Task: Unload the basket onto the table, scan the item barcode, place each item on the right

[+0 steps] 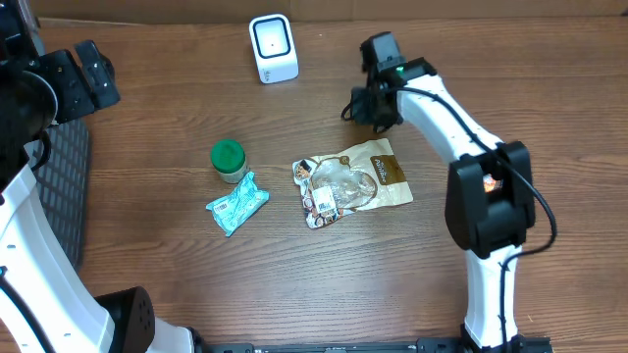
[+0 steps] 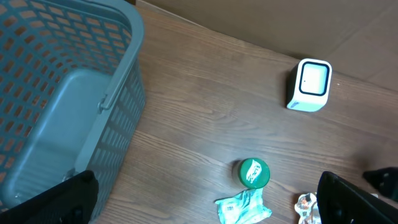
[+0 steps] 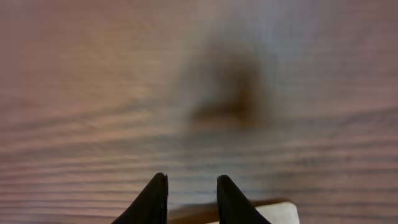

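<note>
L: my left fingers spread wide, empty, upper left | R: my right fingers narrow gap, nothing between, up-frame of pouch | scanner top centre

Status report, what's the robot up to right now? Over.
Left gripper wide open. Right gripper narrowly open, empty, beside snack pouch. Scanner unobstructed.

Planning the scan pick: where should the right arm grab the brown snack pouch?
Likely its brown end, from above on the right. The snack pouch lies flat, so only an edge offers a pinch; that end is nearest the right gripper and leaves the white label at the opposite end uncovered.
</note>
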{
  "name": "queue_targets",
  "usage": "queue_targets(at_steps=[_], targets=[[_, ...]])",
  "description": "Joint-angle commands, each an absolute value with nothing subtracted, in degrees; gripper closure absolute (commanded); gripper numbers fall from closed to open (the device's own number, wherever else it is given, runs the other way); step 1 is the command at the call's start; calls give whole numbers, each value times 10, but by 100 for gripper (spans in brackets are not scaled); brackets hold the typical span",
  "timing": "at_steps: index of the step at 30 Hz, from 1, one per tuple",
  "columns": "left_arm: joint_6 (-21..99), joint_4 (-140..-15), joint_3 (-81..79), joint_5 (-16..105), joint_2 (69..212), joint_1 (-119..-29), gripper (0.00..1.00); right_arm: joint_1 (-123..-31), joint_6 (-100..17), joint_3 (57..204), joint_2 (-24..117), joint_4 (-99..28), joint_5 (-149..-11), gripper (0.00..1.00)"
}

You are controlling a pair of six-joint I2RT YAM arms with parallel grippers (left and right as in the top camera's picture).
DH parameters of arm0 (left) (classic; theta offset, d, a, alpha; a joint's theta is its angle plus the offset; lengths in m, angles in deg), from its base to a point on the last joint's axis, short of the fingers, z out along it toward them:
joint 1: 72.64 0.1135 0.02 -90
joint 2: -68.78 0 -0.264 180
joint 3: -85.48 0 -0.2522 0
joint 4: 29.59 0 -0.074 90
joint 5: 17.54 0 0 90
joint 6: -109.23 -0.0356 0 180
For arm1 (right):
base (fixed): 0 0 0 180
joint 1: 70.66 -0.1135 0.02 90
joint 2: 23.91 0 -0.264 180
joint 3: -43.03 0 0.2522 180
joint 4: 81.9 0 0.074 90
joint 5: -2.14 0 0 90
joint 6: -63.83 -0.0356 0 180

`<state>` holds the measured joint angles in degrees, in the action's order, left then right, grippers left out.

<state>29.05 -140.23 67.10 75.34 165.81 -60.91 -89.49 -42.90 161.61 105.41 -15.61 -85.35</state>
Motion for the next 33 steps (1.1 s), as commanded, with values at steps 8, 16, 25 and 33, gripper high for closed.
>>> queue_targets(at_steps=[8, 16, 25, 33], targets=[[278, -1401, 676, 758, 1663, -607, 0, -871, -422, 1610, 1073, -24, -882, 67], [278, -1401, 676, 758, 1663, -607, 1, -873, -422, 1610, 1073, 129, -873, 57], [278, -1401, 676, 758, 1663, -607, 0, -927, -344, 1610, 1073, 172, -758, 56], [278, -1401, 676, 758, 1663, -607, 0, -953, -261, 1661, 1072, 171, -769, 50]])
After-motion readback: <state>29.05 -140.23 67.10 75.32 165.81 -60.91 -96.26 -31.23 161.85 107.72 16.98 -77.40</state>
